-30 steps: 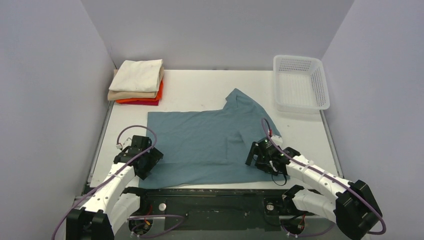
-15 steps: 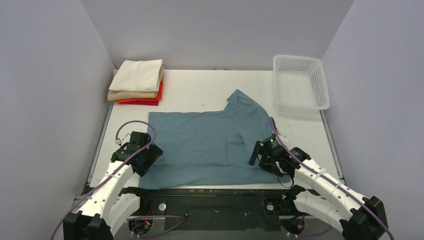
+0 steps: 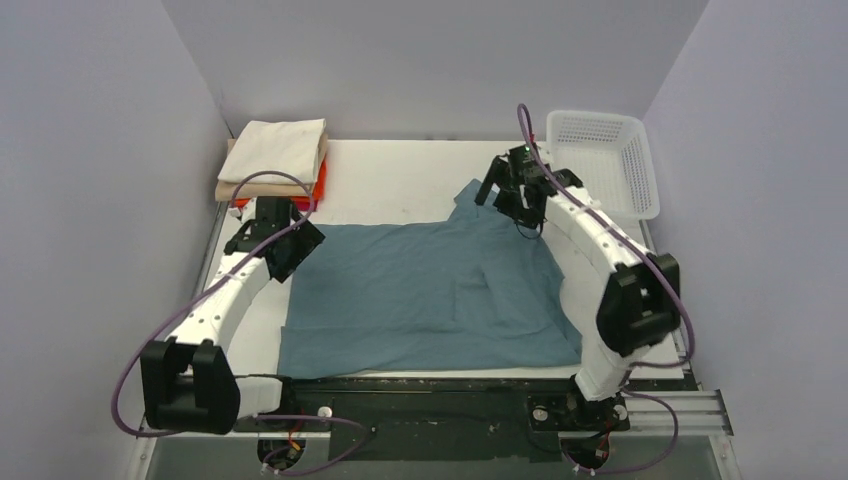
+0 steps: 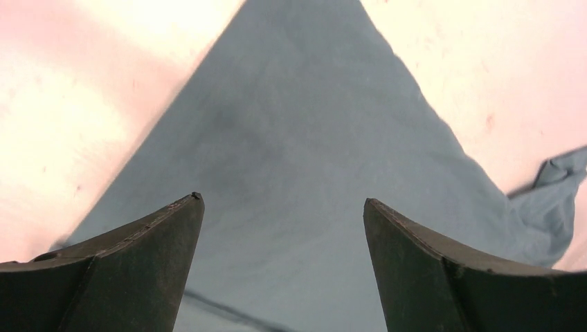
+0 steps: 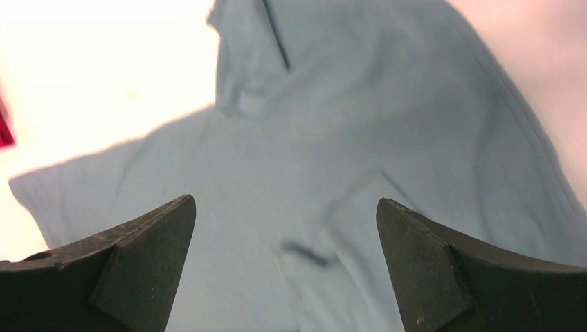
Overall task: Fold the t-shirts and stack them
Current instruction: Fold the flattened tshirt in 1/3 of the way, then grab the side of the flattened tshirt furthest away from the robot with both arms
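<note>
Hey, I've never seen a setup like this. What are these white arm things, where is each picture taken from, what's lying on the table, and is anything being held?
These are two robot arms bolted at the near edge of a white table. The wide picture comes from a fixed camera above and behind them. The other two come from a small camera on each wrist, and the dark wedges at the bottom are that arm's own two fingers. A teal-blue t-shirt lies spread out on the table. A stack of folded shirts sits in the far left corner, and a white plastic basket in the far right. The left gripper is at the shirt's far left corner, and the right gripper is by its bunched far end. Both are open and hold nothing.
</note>
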`<action>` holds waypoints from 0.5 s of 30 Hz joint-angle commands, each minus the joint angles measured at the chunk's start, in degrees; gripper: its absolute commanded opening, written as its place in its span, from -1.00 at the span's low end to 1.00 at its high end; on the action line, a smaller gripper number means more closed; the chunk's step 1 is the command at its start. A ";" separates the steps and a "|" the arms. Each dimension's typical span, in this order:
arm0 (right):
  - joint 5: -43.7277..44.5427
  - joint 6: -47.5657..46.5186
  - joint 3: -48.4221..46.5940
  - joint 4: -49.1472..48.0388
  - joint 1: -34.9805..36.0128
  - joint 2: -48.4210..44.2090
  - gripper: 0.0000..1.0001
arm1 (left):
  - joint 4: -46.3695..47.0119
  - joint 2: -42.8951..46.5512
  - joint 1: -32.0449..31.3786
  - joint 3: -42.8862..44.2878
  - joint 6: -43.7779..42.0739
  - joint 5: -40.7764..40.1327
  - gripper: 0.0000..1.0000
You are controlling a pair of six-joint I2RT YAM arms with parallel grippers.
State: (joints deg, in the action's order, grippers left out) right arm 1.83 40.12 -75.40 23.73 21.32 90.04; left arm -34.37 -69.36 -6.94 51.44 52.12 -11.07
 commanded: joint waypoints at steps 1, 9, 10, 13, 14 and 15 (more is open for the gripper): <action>-5.89 -3.44 -15.56 -1.15 -2.32 15.86 1.00 | 5.80 -8.85 4.07 6.97 -4.04 1.20 0.93; -11.56 -0.38 -37.73 -1.75 -5.76 40.72 1.00 | 12.63 -20.25 6.53 12.01 -7.11 2.38 0.94; -11.70 -0.21 -38.87 -1.64 -5.94 41.65 1.00 | 12.79 -21.68 6.57 12.54 -7.46 1.58 0.94; -10.54 0.00 -37.80 -1.88 -6.89 43.63 1.00 | 13.06 -24.78 6.61 15.31 -9.44 0.77 0.94; -10.09 -0.06 -37.15 -2.23 -7.12 43.68 1.00 | 13.25 -25.39 6.59 16.29 -9.81 0.82 0.94; -9.25 -0.13 -35.88 -2.30 -7.71 43.76 1.00 | 13.71 -26.35 6.63 16.66 -10.49 1.06 0.94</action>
State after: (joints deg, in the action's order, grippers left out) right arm -8.40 39.27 -111.59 20.58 15.18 134.69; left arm -25.06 -93.34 -0.60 63.24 45.32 -9.61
